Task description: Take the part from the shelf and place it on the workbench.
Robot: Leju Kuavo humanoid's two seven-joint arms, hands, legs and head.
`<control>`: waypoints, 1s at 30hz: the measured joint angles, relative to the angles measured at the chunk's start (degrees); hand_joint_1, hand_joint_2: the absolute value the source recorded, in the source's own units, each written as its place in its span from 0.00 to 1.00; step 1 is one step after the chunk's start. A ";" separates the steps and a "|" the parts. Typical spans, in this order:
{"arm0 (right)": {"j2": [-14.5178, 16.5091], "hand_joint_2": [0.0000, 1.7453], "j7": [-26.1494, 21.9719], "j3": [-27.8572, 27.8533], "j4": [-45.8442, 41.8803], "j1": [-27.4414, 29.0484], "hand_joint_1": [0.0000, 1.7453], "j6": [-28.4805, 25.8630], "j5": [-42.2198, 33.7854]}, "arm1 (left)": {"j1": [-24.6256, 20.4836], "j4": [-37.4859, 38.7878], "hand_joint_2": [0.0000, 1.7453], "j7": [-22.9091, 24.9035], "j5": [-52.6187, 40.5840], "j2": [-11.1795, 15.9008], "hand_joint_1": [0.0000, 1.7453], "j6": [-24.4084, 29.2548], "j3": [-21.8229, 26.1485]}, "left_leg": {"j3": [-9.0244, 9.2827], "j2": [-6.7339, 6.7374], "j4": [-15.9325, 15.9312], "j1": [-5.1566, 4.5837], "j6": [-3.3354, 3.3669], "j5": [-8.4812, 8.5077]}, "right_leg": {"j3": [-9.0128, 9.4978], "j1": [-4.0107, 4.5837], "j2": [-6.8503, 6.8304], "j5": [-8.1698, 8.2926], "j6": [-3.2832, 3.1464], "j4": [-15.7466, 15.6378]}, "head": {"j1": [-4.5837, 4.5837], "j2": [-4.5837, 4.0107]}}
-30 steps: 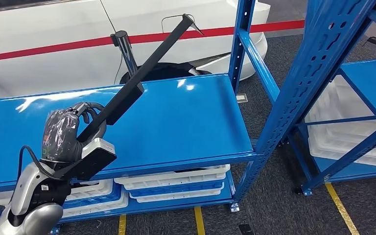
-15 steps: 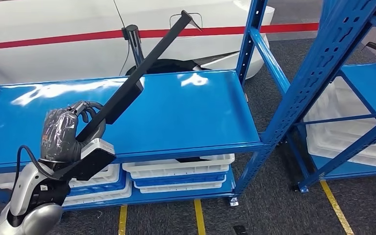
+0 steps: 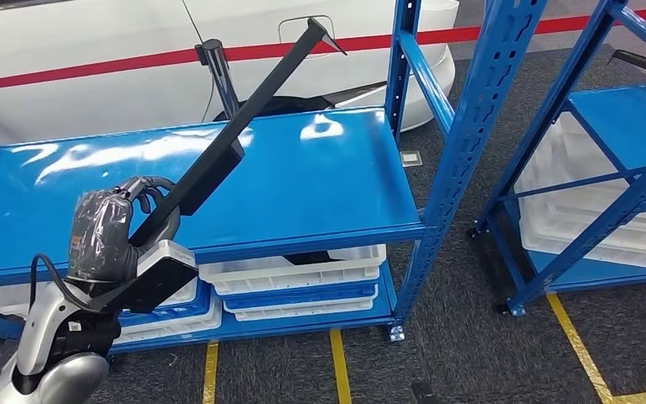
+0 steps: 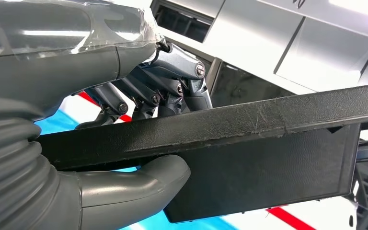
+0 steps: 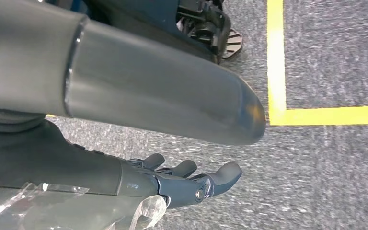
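The left hand (image 3: 105, 236) grips the lower end of a long black part (image 3: 244, 122), which slants up and away above the blue shelf (image 3: 320, 189). The right hand (image 5: 182, 184) hangs over grey carpet (image 5: 326, 172), fingers extended and holding nothing. White trays (image 3: 294, 278) sit on the lower shelf level, and a white car (image 3: 92, 76) stands beyond.

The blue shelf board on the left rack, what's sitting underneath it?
Under the blue shelf board lie stacked white trays and blue trays on the lowest level. The board covers their rear parts, and the left hand hides some.
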 joint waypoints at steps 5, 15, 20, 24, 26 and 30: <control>0.08 0.00 -1.63 -0.01 -0.02 -0.09 0.00 -0.24 -0.61 | 0.03 -0.39 1.00 0.04 -0.13 0.00 1.00 0.00 0.28 | 10.90 0.12 -17.59 -0.83 1.92 5.85 | -1.30 0.51 -0.01 1.65 0.60 -0.11 | 0.00 -0.02; -0.27 0.00 -3.55 0.00 0.00 -0.55 0.00 -1.23 -1.73 | 0.54 -1.25 1.00 0.31 -0.55 0.00 1.00 -0.24 0.84 | 7.45 0.37 -20.02 -0.52 3.67 10.74 | -6.48 0.07 -0.13 -8.44 3.36 16.17 | 0.21 0.00; -0.46 0.00 -3.35 0.03 0.00 -0.77 0.00 -3.27 -0.43 | 0.73 -1.45 1.00 0.33 -0.57 0.01 1.00 -0.37 1.10 | 4.63 0.35 -18.34 -0.13 2.39 12.03 | 4.10 -0.48 0.11 -3.67 3.86 1.92 | 0.19 0.00; -0.65 0.00 -2.14 0.39 0.00 -0.99 0.00 -3.98 0.63 | 0.81 -1.60 1.00 0.33 -0.54 0.00 1.00 -0.44 1.37 | 3.53 0.32 -17.39 0.04 0.95 12.38 | 4.20 -0.22 0.29 -3.33 1.98 0.08 | 0.04 -0.01; -0.75 0.00 -1.45 0.61 0.00 -1.12 0.00 -4.09 0.87 | 0.86 -1.60 1.00 0.33 -0.52 0.01 1.00 -0.52 1.45 | 1.99 0.27 -13.73 0.31 0.40 8.88 | 3.24 -0.31 0.09 -2.41 0.99 0.00 | 0.05 -0.01; -0.86 0.00 -0.15 0.92 0.00 -1.17 0.00 -4.36 1.31 | 0.89 -1.60 1.00 0.33 -0.38 0.00 1.00 -0.70 1.49 | -1.54 0.25 -0.54 0.33 -0.03 1.74 | 0.66 -0.07 -0.01 -0.50 0.51 0.08 | 0.04 -0.01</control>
